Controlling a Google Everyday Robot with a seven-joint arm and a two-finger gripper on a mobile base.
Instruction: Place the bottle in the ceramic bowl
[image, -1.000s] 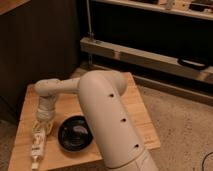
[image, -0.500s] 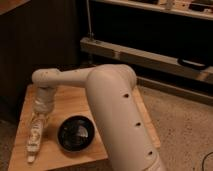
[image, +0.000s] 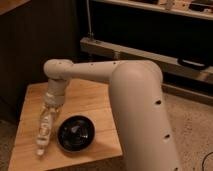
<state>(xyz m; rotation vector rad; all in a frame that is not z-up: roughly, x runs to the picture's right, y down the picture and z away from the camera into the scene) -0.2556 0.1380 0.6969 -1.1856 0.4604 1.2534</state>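
- My gripper (image: 50, 111), smooth matt white plastic, pinches the clear plastic bottle (image: 44, 129).
- Beside it I see the glossy black bowl (image: 75, 133).
- Beneath: matt wooden table (image: 95, 107).

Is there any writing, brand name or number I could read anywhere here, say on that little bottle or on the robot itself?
None can be read.
bottle: pale patterned label, too blurred to read; it hangs tilted from the shut gripper, left of the ceramic bowl.
ceramic bowl: plain glossy black, no text.
robot arm: white shell with small dark dots, no lettering.
wooden table: no markings.
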